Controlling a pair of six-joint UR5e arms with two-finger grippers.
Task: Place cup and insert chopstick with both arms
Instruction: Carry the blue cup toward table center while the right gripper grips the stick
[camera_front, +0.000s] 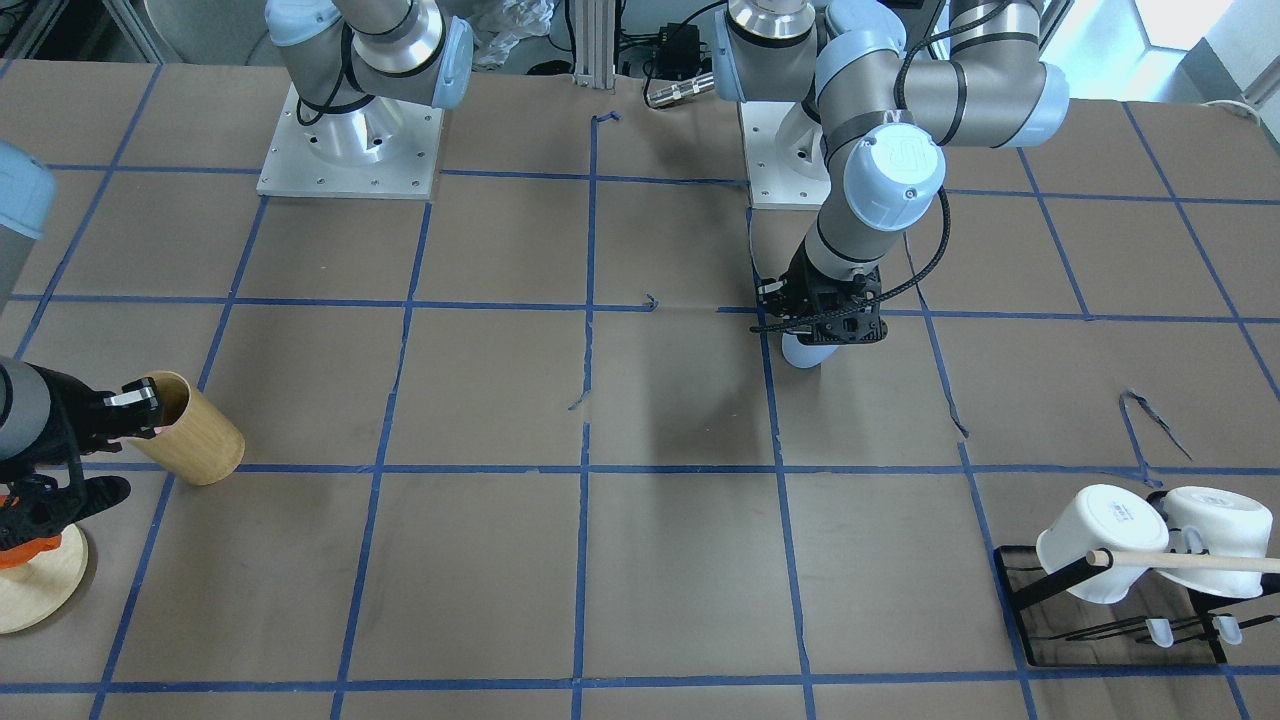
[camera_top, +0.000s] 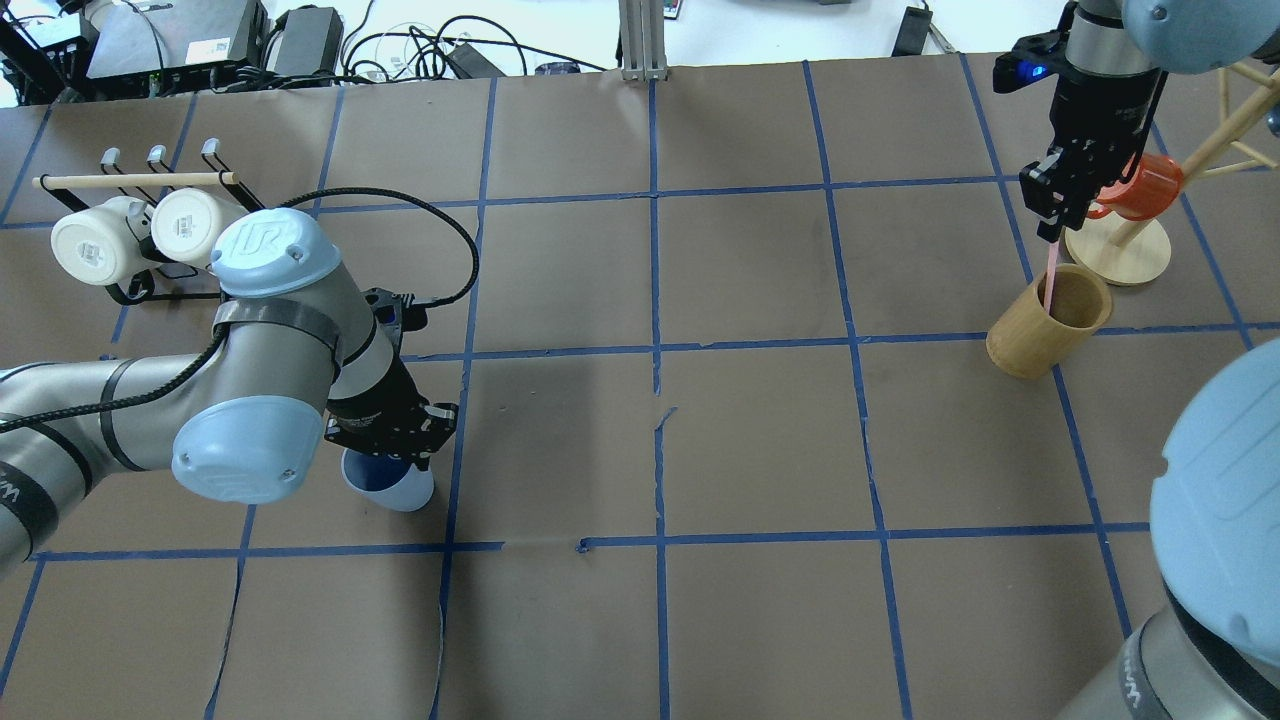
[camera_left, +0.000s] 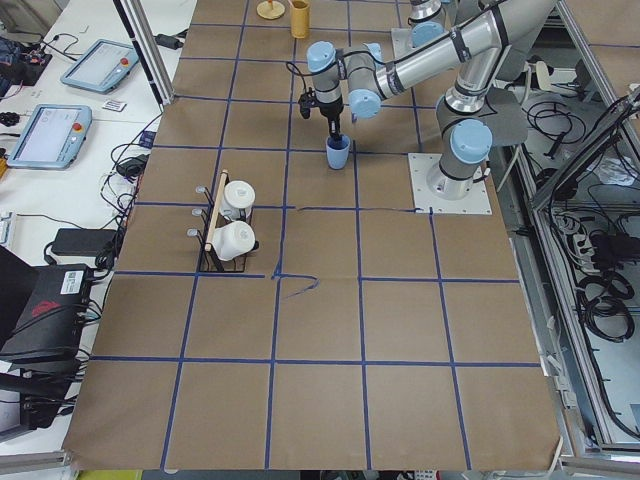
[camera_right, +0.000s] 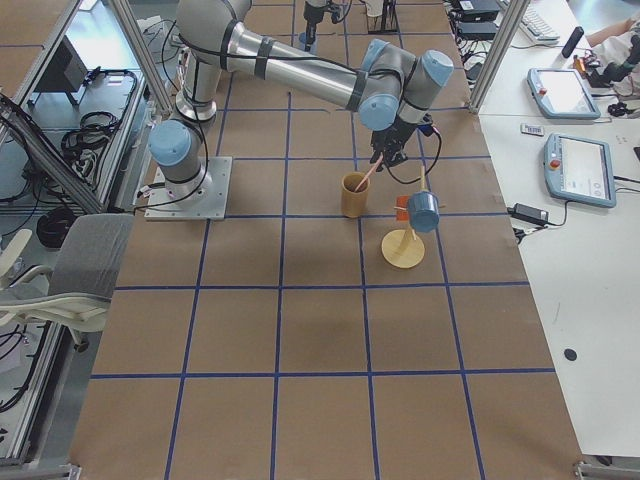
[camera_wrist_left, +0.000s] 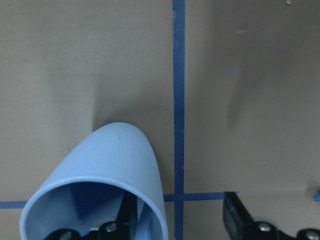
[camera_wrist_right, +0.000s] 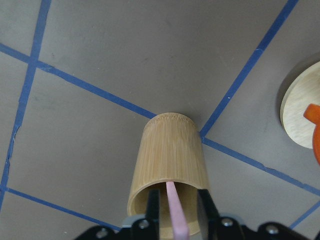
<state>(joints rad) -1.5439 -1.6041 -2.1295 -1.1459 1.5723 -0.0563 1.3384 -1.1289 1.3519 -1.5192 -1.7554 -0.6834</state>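
Meanwhile, pinching the light blue cup (camera_top: 392, 487) by its rim with left gripper (camera_top: 392, 440) fingers, one inside, as it stands upright on the table, and closing on the pink chopstick (camera_wrist_right: 175, 212) with the right gripper (camera_top: 1055, 205), tip inside the bamboo cup (camera_top: 1048, 322), presumably to lift it out.

The overhead view looks forward and down from behind the robot over the whole table (camera_top: 700, 450); the front-facing view looks steeply down from the opposite side, so the two mirror each other. Both show the mug rack (camera_top: 130, 280) and the bamboo cup (camera_top: 1045, 325) — at opposite ends in each. The two side views sit high and far back at the table's ends, looking along it. The left wrist view hangs close over the blue cup (camera_wrist_left: 100, 185); the right wrist view looks straight down, very near, into the bamboo cup (camera_wrist_right: 170, 160).
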